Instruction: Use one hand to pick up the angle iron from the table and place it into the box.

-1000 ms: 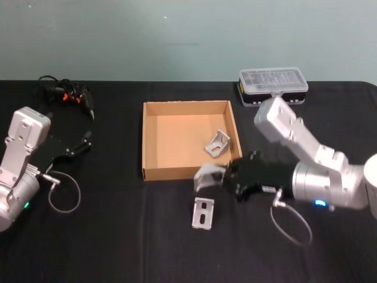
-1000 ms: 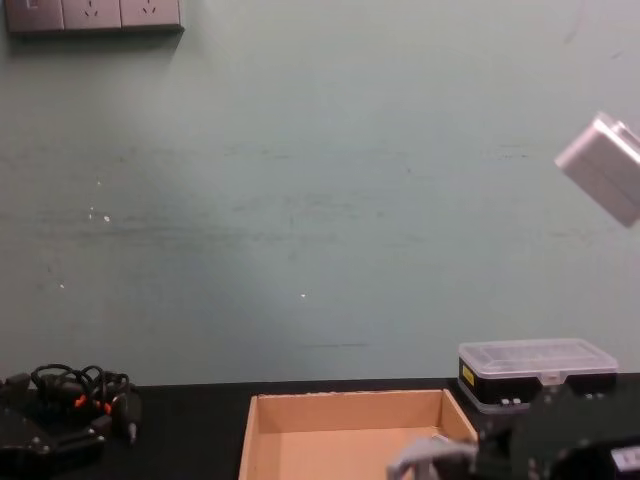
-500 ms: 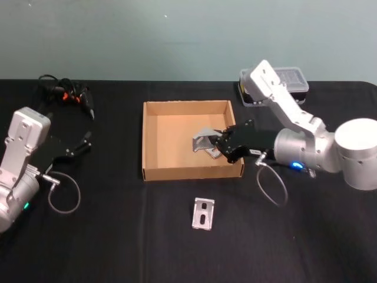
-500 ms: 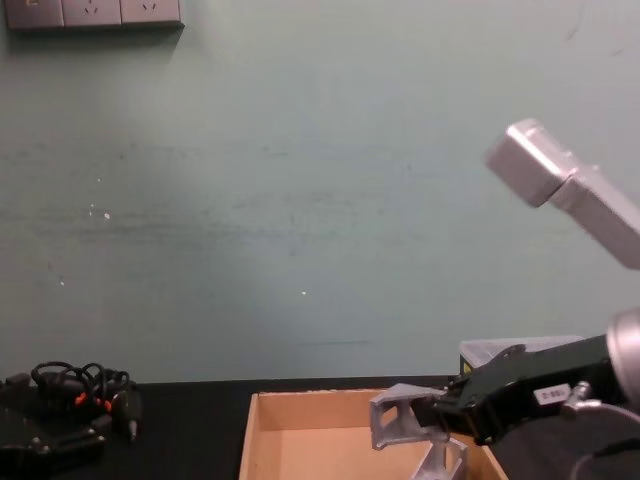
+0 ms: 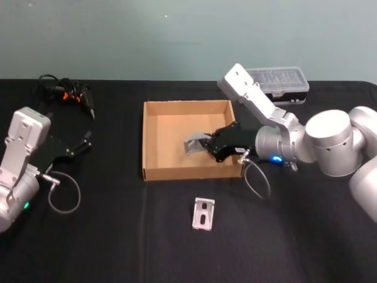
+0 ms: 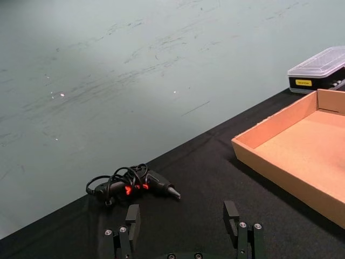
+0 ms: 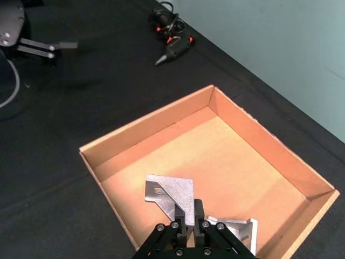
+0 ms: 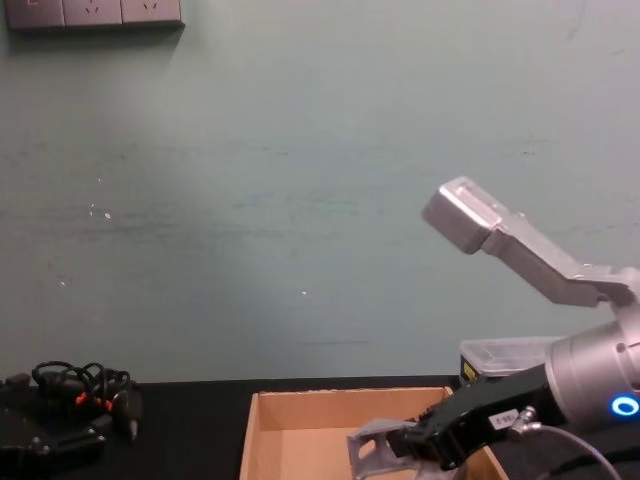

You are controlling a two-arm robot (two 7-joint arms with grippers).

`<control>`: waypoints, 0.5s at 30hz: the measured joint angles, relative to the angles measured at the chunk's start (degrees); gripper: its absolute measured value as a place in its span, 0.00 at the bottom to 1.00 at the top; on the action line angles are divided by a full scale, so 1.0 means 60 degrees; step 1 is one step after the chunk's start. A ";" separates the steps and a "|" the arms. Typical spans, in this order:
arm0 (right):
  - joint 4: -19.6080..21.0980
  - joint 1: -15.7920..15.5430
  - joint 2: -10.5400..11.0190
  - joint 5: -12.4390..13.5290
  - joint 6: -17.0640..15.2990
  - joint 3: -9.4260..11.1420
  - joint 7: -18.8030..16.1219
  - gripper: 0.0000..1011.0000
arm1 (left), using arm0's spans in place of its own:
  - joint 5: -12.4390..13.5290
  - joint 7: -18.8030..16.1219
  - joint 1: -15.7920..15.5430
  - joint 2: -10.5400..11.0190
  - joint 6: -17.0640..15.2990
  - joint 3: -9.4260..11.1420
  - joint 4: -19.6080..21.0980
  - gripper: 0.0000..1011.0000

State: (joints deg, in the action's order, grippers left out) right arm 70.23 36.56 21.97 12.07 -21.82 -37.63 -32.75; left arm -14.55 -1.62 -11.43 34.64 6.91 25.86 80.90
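Here, my right tool [image 5: 209, 145] is clamped on an angle iron [image 5: 193, 144] over the inside of the box [image 5: 187, 107]. My left tool [image 6: 182, 211] sits, fingers [image 6: 132, 213] apart, at the left of the table [image 5: 118, 236].

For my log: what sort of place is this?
Probably a lab or workshop bench: black table, wall sockets, parts case. Right gripper holds an angle iron over the box; left gripper is parked far left.

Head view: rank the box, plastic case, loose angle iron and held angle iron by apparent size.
1. box
2. plastic case, partly hidden behind the right arm
3. loose angle iron and held angle iron in the right tool look alike. The held one is raised nearer the camera, so I leave them unranked.
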 joint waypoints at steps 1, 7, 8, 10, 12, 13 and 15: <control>-0.0163 0.0075 -0.0078 -0.0063 0.0015 -0.0033 -0.0036 0.07 | 0.0000 0.0000 0.0000 0.0000 0.0000 -0.0001 -0.0001 1.00; -0.0579 0.0293 -0.0306 -0.0274 0.0065 -0.0162 -0.0176 0.07 | 0.0000 0.0000 0.0000 0.0000 0.0000 0.0000 0.0000 1.00; -0.0661 0.0333 -0.0347 -0.0328 0.0074 -0.0185 -0.0204 0.07 | 0.0000 0.0000 0.0000 0.0000 0.0000 0.0000 0.0000 1.00; -0.0725 0.0356 -0.0380 -0.0372 0.0076 -0.0198 -0.0236 0.07 | 0.0000 0.0000 0.0000 0.0000 0.0000 0.0000 0.0000 1.00; -0.0792 0.0370 -0.0408 -0.0427 0.0076 -0.0201 -0.0261 0.07 | 0.0000 0.0000 0.0000 0.0000 0.0000 0.0000 0.0000 1.00; -0.0799 0.0370 -0.0413 -0.0437 0.0075 -0.0201 -0.0267 0.07 | 0.0000 0.0000 0.0000 0.0000 0.0000 0.0000 0.0000 1.00; -0.0810 0.0370 -0.0421 -0.0463 0.0066 -0.0199 -0.0285 0.07 | 0.0000 0.0000 0.0000 0.0000 0.0000 0.0000 0.0000 1.00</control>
State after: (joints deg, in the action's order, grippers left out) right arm 65.38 38.78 19.44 9.29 -21.42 -38.82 -34.47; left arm -14.55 -1.62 -11.43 34.64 6.91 25.86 80.90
